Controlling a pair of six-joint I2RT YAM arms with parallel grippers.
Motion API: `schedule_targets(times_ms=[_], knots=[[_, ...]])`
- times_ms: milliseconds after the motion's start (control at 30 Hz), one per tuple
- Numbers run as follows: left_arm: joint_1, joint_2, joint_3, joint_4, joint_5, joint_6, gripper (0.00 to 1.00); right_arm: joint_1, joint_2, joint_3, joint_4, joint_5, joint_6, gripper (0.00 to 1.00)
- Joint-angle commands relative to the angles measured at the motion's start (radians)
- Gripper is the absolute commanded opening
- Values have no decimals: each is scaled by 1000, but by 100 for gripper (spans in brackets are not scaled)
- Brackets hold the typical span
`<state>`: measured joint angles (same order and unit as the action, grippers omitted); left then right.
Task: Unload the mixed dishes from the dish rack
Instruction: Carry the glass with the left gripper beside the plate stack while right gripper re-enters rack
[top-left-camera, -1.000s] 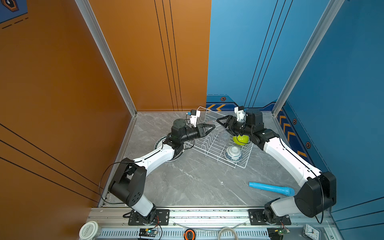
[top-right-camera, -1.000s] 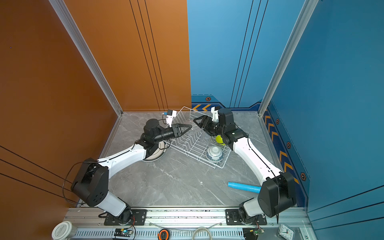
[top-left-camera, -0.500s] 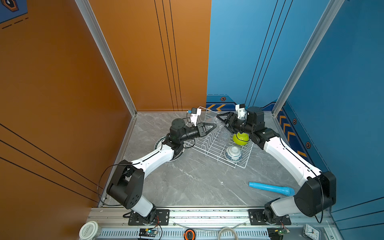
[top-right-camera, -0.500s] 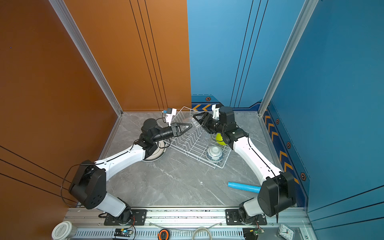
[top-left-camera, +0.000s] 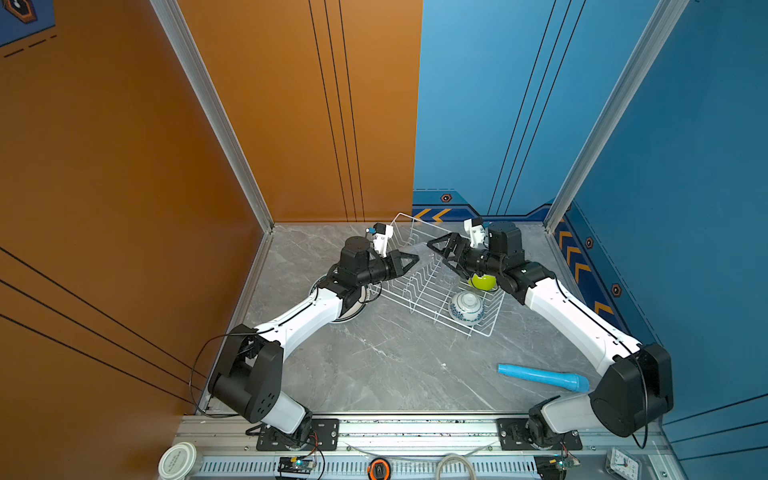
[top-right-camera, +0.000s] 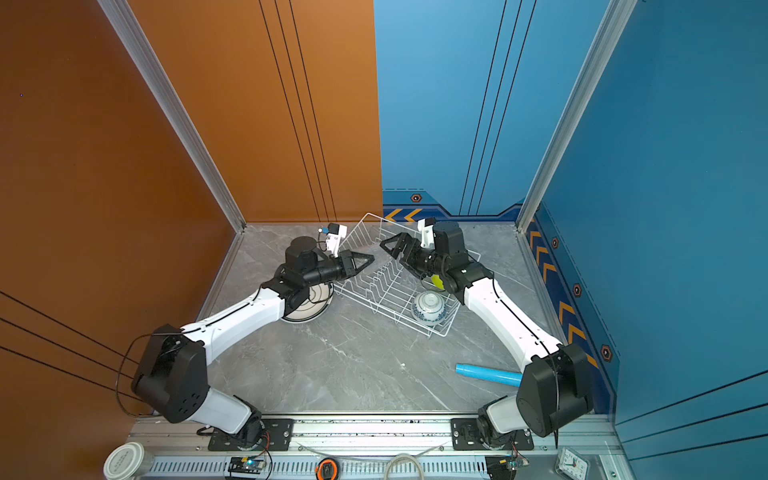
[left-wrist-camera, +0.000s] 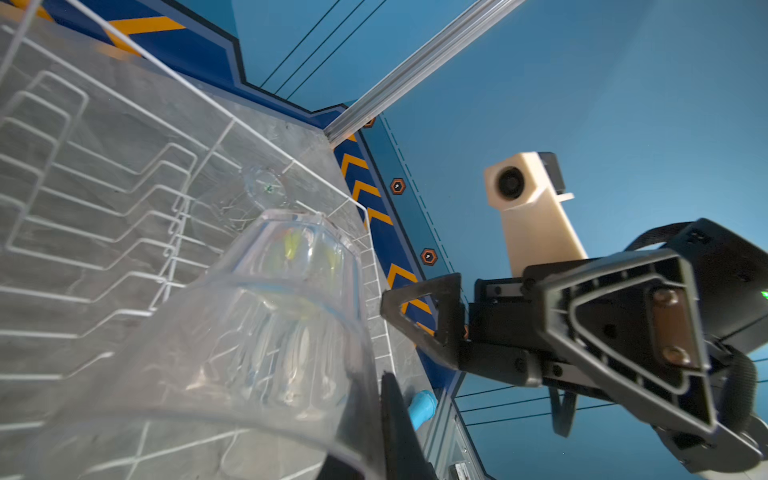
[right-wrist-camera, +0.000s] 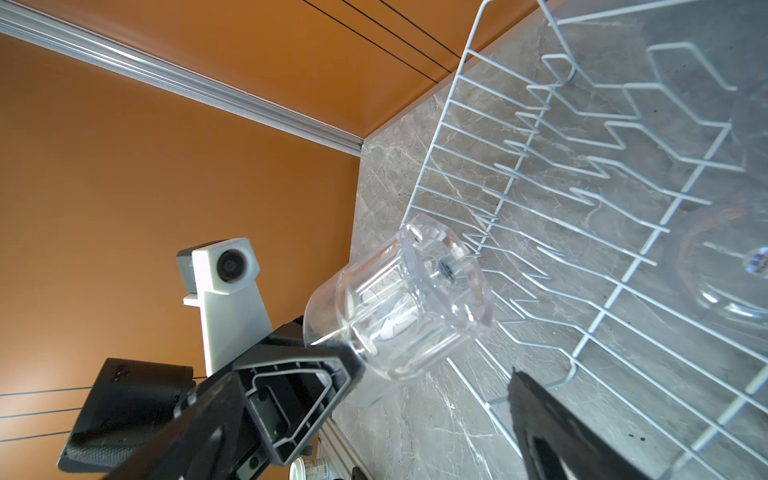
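Lifting one clear glass cup (right-wrist-camera: 399, 299) out of the dish rack (top-left-camera: 415, 286) is judged the step in hand. At left, a round plate (top-right-camera: 307, 305) lies on the table (top-left-camera: 374, 365) beside the rack's left edge. The left gripper (top-left-camera: 413, 261) has its fingers clamped on the cup's rim, holding it tilted in the air above that edge. The right gripper (top-left-camera: 444, 258), just beside the cup, stands with fingers wide apart, empty. The next move calls for carrying the cup leftward and setting it upright near the plate, without letting it pivot in the pinch. Cup: transparent, thick faceted base.
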<state>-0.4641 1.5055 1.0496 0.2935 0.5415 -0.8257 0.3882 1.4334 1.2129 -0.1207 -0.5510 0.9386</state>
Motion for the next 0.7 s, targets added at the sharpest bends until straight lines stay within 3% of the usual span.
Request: schedule_targets(times_ms=[0,200,333,500,667], knots=[[40,-64,49,-120,-74,93,0,-14,-30,-11,-5,-9,-36,100],[112,-91,154,-509,-298,257,0,-43,-46,-30,-72,33,-105,100],[177,-24,292,-785,-466,379,0,-53,-50,4,-204,108,-211,100],[314,36,323,-905,-509,425,0,-64,-30,57,-331,142,-312,100],[393,104,382,-1039,-587,504,0,-58,-9,78,-421,227,-391,100]])
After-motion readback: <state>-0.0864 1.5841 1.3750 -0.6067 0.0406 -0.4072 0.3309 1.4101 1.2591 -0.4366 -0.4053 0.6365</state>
